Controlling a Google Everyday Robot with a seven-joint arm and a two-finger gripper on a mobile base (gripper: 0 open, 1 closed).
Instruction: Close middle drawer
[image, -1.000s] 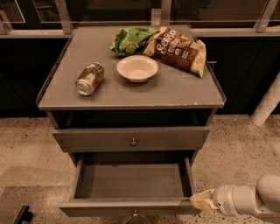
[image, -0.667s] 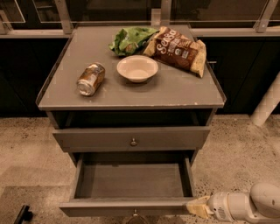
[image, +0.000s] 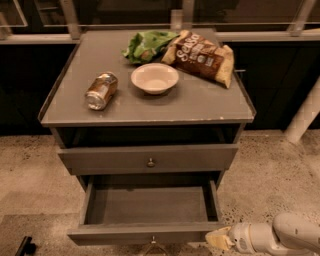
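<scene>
- My gripper (image: 219, 240) sits low at the right end of the middle drawer's front, touching it or just short of it. I cannot tell whether it is spread or pressed together.
- The middle drawer (image: 145, 206) is pulled far out, with its small knob (image: 152, 240) at the centre of the front, to the left of my gripper.
- The drawer above (image: 100, 160) is shut.
- I judge this step to be lining up for the push; closing has not begun.
- The next move calls for flat pressure on the front, nearer the centre and straight toward the cabinet, so the drawer doesn't skew.
</scene>
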